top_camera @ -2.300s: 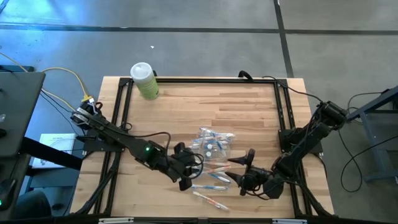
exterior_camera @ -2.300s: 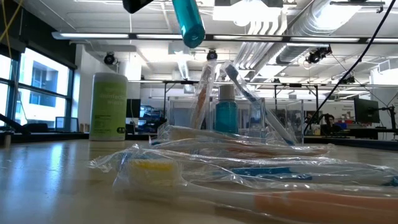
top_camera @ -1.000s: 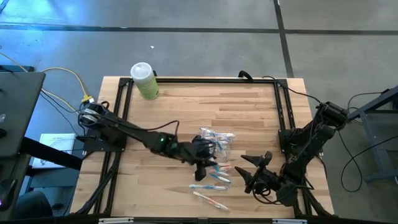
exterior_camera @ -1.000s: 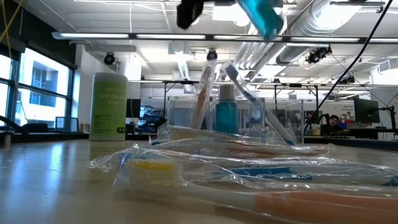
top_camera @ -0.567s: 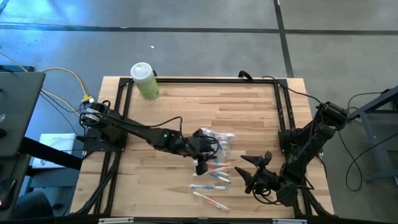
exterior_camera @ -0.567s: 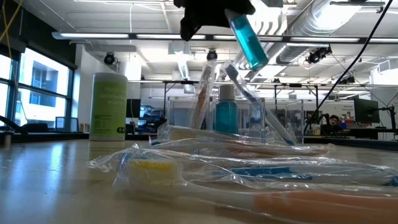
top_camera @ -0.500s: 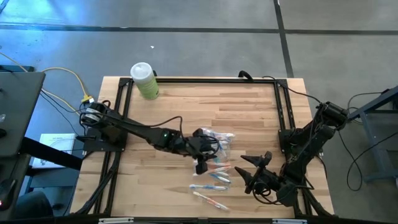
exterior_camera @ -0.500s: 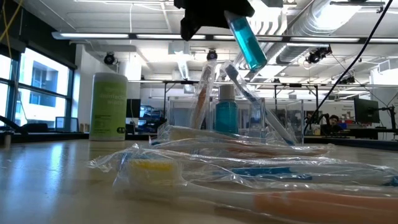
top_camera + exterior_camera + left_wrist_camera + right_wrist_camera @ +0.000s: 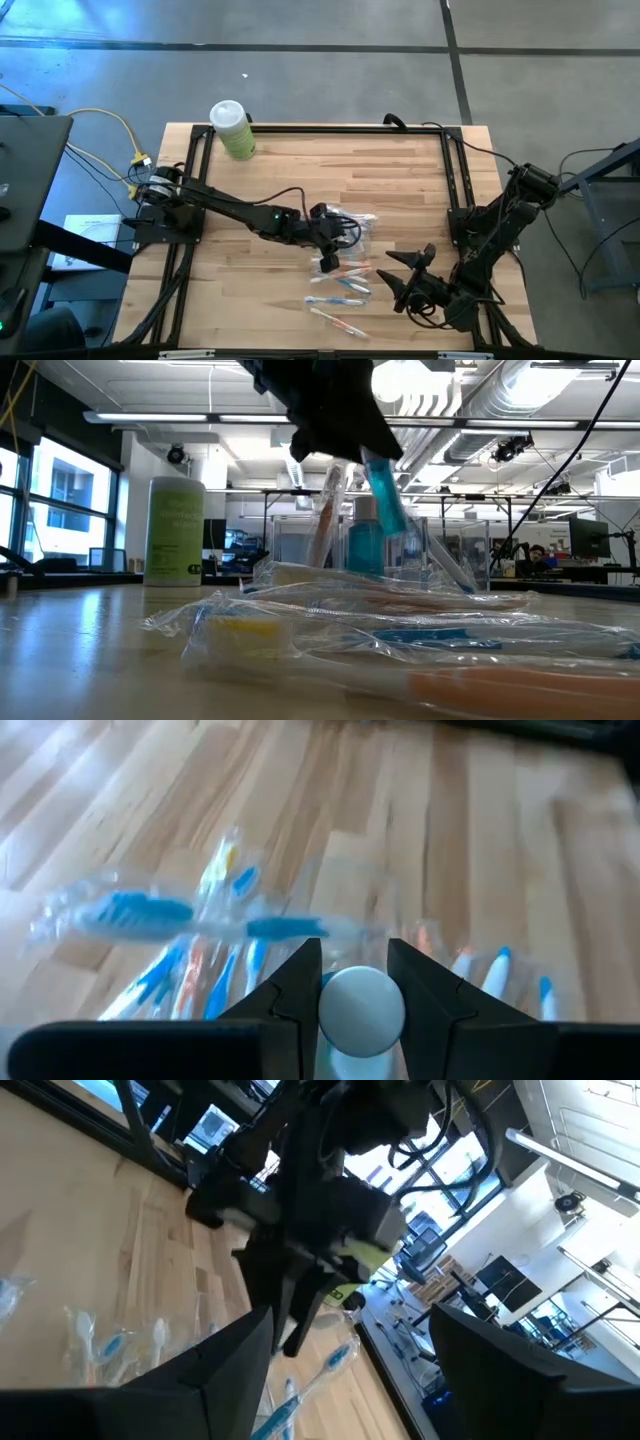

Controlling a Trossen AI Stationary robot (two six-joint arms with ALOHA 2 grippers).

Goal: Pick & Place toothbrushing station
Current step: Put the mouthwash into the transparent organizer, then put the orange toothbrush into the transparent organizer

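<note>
Lowered since a moment ago, the left gripper [image 9: 327,262] now carries its tube over the holder [image 9: 345,230] mid-table. Low view: the blue tube [image 9: 383,500] hangs tilted, just above the holder [image 9: 400,550]. Left wrist: fingers [image 9: 300,982] pinch its white cap [image 9: 361,1011]. The right gripper [image 9: 400,272] waits wide open nearby. Placing is underway, I judge; next, straighten, lower and release.

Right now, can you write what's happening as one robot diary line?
left end effector: holding blue tube | place: over clear holder | right end effector: open, waiting near table's front
</note>
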